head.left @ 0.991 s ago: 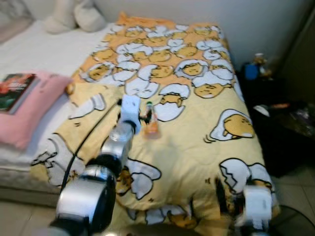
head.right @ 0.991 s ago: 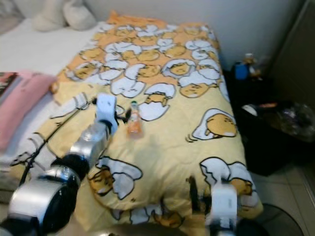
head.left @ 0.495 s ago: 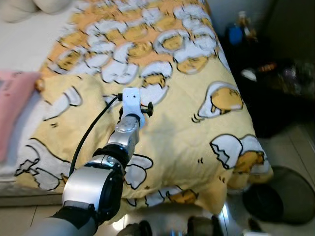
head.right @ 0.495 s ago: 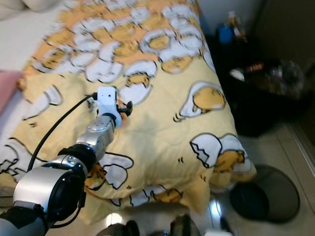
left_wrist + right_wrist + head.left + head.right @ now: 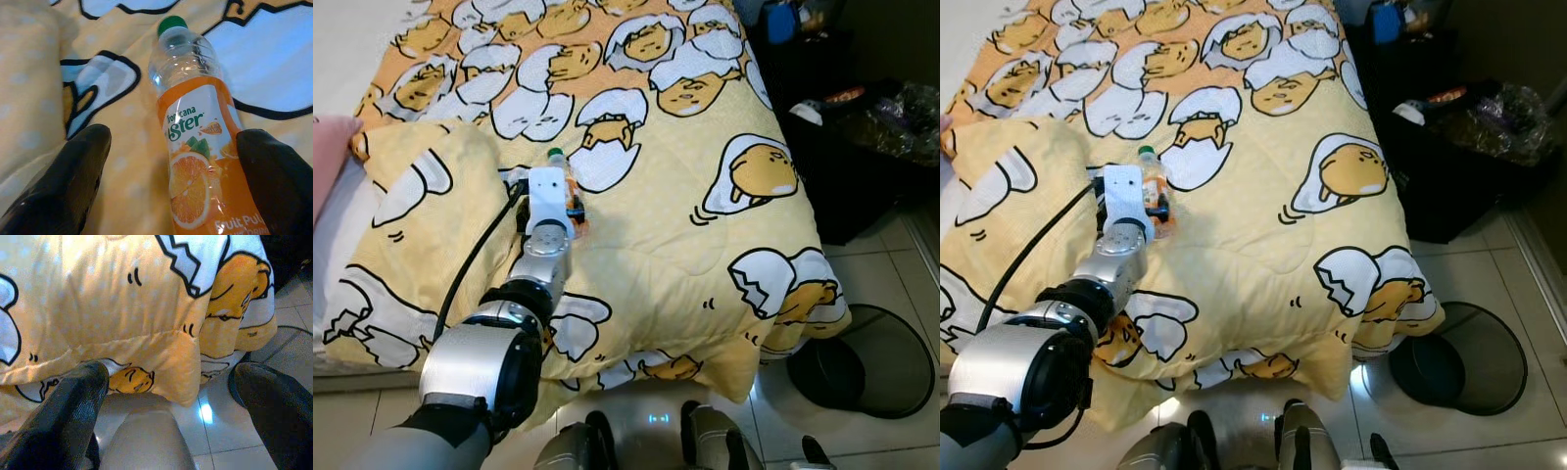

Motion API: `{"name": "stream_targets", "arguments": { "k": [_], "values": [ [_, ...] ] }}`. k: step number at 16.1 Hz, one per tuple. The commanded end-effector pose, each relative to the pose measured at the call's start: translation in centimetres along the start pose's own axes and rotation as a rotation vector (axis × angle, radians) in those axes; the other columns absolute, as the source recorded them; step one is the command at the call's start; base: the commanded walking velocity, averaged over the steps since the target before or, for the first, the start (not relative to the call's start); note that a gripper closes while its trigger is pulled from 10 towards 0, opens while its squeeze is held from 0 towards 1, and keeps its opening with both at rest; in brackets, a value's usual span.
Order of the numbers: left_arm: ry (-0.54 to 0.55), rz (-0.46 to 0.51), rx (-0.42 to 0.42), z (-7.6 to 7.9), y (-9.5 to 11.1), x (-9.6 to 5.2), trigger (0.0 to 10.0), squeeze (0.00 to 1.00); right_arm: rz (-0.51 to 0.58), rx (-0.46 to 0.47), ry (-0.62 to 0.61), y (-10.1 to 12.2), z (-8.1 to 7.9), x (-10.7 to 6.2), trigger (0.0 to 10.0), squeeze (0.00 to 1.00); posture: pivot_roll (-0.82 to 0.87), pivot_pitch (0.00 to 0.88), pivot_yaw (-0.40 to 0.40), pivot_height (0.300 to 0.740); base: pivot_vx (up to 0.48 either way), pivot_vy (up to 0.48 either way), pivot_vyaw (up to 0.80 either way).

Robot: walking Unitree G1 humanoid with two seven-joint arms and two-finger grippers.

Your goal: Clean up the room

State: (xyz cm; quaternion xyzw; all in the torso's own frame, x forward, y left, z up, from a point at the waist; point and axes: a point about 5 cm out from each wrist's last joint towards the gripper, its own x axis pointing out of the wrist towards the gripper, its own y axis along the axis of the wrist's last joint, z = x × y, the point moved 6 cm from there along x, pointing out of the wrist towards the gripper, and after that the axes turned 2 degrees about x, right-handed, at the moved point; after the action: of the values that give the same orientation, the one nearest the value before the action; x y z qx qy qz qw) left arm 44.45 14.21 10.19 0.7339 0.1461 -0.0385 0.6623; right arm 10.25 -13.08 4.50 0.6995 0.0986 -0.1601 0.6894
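Note:
An orange juice bottle [image 5: 195, 147] with a green cap lies on the yellow egg-print blanket [image 5: 705, 264] near the middle of the bed. My left gripper [image 5: 176, 188] is open and low over the blanket, with the bottle between its two black fingers [image 5: 73, 181]. One finger rests against the bottle's side and the other stands well apart from it. From the head, the bottle [image 5: 572, 192] peeks out beside the white wrist mount. My right gripper [image 5: 171, 431] hangs open beside the blanket's overhanging corner, above the tiled floor, holding nothing.
A round dark wire bin [image 5: 876, 357] stands on the floor at the bed's near right corner. A black bag [image 5: 862, 147] with clutter lines the bed's right side. A pink cushion [image 5: 328, 162] lies at the left. My feet [image 5: 636, 446] are close to the bed's foot.
The head view has tilted down and drawn closer to the bed. My left gripper has shifted from beside the bottle to straddling it. The right arm has almost left the head views.

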Motion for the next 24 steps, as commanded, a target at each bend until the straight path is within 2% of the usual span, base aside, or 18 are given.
{"name": "stream_targets", "arguments": {
  "k": [1,2,3,6,10,12,14,15,16,17,19,20,22,23,24],
  "values": [
    [-0.039,-0.077,0.022,0.5,-2.0,-0.2,9.3,0.0,-0.029,-0.002,-0.008,-0.4,0.1,-0.5,10.0,0.0,-0.4,0.275,0.126,0.74,0.0,0.0,0.0],
    [-0.051,-0.088,0.022,0.7,-2.1,-0.3,5.1,0.0,-0.03,-0.002,-0.008,-0.4,0.0,-0.6,10.0,0.0,-0.4,0.275,0.126,0.74,0.0,0.0,0.0],
    [-0.071,-0.095,0.015,1.1,-2.2,-0.3,0.0,0.0,-0.031,-0.003,-0.009,-0.4,0.1,-0.5,10.0,0.0,-0.4,0.271,0.129,0.74,0.0,0.0,0.0],
    [-0.09,-0.086,0.004,1.4,-1.8,-0.3,0.0,0.0,-0.022,-0.001,-0.021,-0.3,0.3,-0.1,10.0,0.0,-0.4,0.261,0.136,0.74,0.0,0.0,0.0],
    [-0.103,-0.102,-0.012,1.6,-2.5,-0.5,0.0,0.0,-0.014,0.005,-0.021,-0.2,0.4,0.6,10.0,0.0,-0.38,0.249,0.137,0.74,0.0,0.0,0.0],
    [-0.145,-0.097,-0.035,2.6,-2.8,-0.7,0.0,0.0,-0.005,0.007,-0.019,-0.1,0.5,1.2,10.0,0.0,-0.37,0.236,0.136,0.74,0.0,0.0,0.0],
    [-0.243,-0.06,-0.05,5.3,-2.6,-1.5,0.0,0.0,0.023,0.0,-0.004,0.1,0.6,2.9,10.0,0.0,-0.34,0.191,0.144,0.74,0.0,0.0,0.0],
    [-0.267,-0.04,-0.06,5.9,-2.2,-1.7,0.0,0.0,0.034,0.0,-0.005,0.2,0.7,3.3,10.0,0.0,-0.34,0.175,0.146,0.74,0.0,0.0,0.0],
    [-0.323,0.04,-0.074,7.2,-0.5,-2.0,0.0,0.0,0.069,-0.004,0.003,0.8,0.8,4.8,10.0,0.0,-0.31,0.129,0.149,0.74,0.0,0.0,0.0],
    [-0.347,0.08,-0.077,7.6,0.6,-2.1,0.0,0.0,0.088,-0.009,0.012,1.2,0.8,6.0,10.0,0.0,-0.29,0.095,0.151,0.74,0.0,0.0,0.0],
    [-0.366,0.172,-0.092,7.5,2.9,-2.0,0.0,0.0,0.129,-0.013,0.02,2.1,1.1,7.7,10.0,0.0,-0.25,0.032,0.153,0.74,0.0,0.0,0.0],
    [-0.379,0.252,-0.105,7.0,5.0,-2.0,0.0,0.0,0.169,-0.012,0.02,3.1,1.4,9.4,10.0,0.0,-0.24,0.001,0.155,0.74,0.0,0.0,0.0],
    [-0.392,0.372,-0.126,5.4,7.5,-2.1,0.0,0.0,0.249,-0.029,0.022,5.4,2.1,12.6,10.0,0.0,-0.18,0.0,0.16,0.74,0.0,0.0,0.0],
    [-0.401,0.44,-0.112,4.2,8.2,-2.4,0.0,0.0,0.292,-0.036,0.017,6.7,2.5,13.7,10.0,0.0,-0.17,0.0,0.161,0.74,0.0,0.0,0.0],
    [-0.413,0.476,-0.089,3.3,7.9,-2.9,0.0,0.0,0.327,-0.035,0.004,7.7,2.9,14.2,10.0,0.0,-0.16,0.0,0.154,0.74,0.0,0.0,0.0]
  ]
}}
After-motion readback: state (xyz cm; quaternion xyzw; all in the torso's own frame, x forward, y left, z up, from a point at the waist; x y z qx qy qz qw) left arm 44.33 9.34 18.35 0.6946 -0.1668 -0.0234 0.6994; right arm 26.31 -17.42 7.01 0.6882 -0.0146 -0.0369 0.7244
